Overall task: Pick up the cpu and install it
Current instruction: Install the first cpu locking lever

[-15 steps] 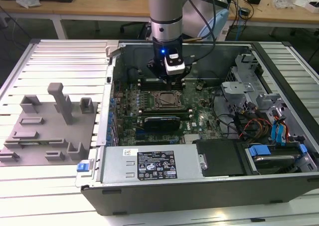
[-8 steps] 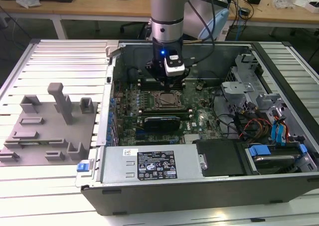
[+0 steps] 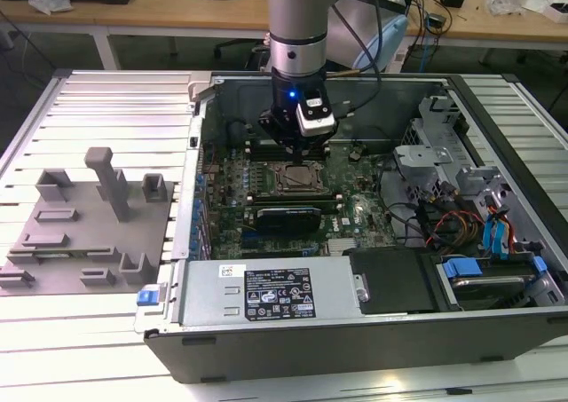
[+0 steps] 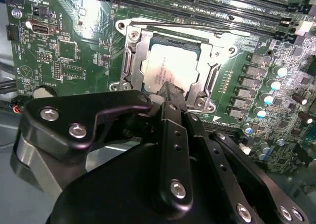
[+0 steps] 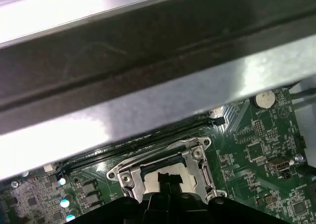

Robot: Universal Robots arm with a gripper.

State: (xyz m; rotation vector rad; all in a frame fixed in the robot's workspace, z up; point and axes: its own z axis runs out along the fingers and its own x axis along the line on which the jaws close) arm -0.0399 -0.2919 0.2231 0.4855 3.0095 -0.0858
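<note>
Black jaws [image 4: 170,93] fill the foreground of the second wrist view, drawn close together with their tips just above the cpu [image 4: 170,68]; whether they touch it I cannot tell, and they grip nothing that shows. That silvery square chip lies flat inside the metal socket frame [image 4: 129,61] on the green motherboard [image 4: 59,46], the frame around it on all sides. Both wrist views show the chip seated there [image 5: 170,177], partly hidden by the jaw tips.

From the exterior view, the arm [image 3: 299,29] stands upright over the open computer case [image 3: 373,331], its jaws [image 3: 295,143] just above the socket [image 3: 297,178]. Within the case sit the motherboard, a black card [image 3: 284,217] just in front of the socket, a power supply [image 3: 266,291] along the near wall, and drive bays with blue tabs [image 3: 461,267] toward the exterior view's right. Outside the case, toward the exterior view's left, a grey fixture [image 3: 89,224] with several blocks rests on the slatted tabletop [image 3: 89,331]
</note>
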